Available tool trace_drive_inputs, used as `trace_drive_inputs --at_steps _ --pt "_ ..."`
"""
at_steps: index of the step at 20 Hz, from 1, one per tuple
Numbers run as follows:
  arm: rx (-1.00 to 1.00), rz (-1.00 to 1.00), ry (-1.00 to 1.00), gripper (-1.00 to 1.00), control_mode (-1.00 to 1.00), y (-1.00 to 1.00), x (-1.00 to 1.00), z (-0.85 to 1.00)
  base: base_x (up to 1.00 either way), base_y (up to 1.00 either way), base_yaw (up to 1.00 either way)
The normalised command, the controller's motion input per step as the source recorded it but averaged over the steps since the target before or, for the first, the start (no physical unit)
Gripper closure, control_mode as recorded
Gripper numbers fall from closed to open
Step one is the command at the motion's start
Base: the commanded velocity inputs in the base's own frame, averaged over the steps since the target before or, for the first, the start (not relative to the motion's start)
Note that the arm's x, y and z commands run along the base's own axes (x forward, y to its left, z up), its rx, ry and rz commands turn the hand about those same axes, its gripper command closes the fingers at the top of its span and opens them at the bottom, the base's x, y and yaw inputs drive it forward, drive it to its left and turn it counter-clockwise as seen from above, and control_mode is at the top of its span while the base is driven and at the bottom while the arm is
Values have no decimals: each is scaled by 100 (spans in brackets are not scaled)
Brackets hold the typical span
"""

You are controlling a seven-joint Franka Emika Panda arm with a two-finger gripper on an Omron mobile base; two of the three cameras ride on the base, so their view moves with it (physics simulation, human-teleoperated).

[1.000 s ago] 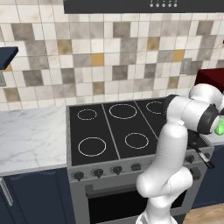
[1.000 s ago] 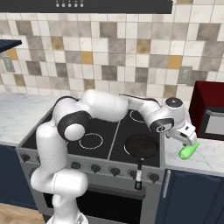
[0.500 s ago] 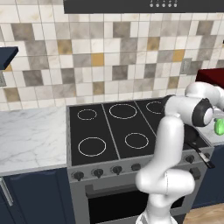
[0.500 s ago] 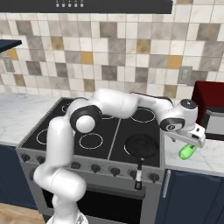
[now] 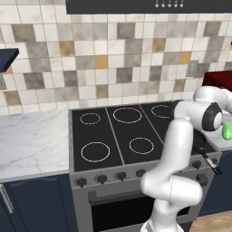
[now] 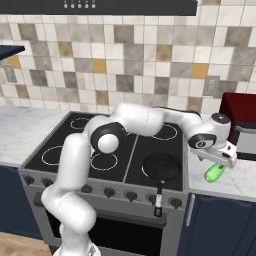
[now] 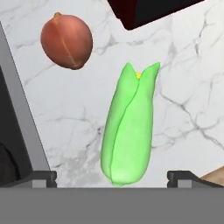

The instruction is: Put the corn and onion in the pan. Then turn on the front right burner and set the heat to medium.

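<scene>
Reaching farther right than before, the wide-open gripper hangs over the corn on the counter beside the onion, and should drop straight down to pinch its middle.

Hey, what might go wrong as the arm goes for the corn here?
1. The corn lies between the open pincer's tips but tapers toward its tip, so a grab could slip or roll it.
2. The onion sits close beside it on the marble; a nudge may send it rolling.
3. The pan handle juts over the stove's front edge, so the swinging arm might knock it.
</scene>
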Motion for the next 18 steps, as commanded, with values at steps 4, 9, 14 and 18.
trace_drive_inputs --at_steps 4,9,14,18 --pt "0 -10 2 -100 -100 0 7 -39 0 0 0" --pt "0 -11 1 -100 -100 0 1 -45 0 0 0" --pt "0 -8 0 -100 -100 0 7 -46 0 0 0" --pt "0 -5 0 -100 -100 0 8 -29 0 0 0"
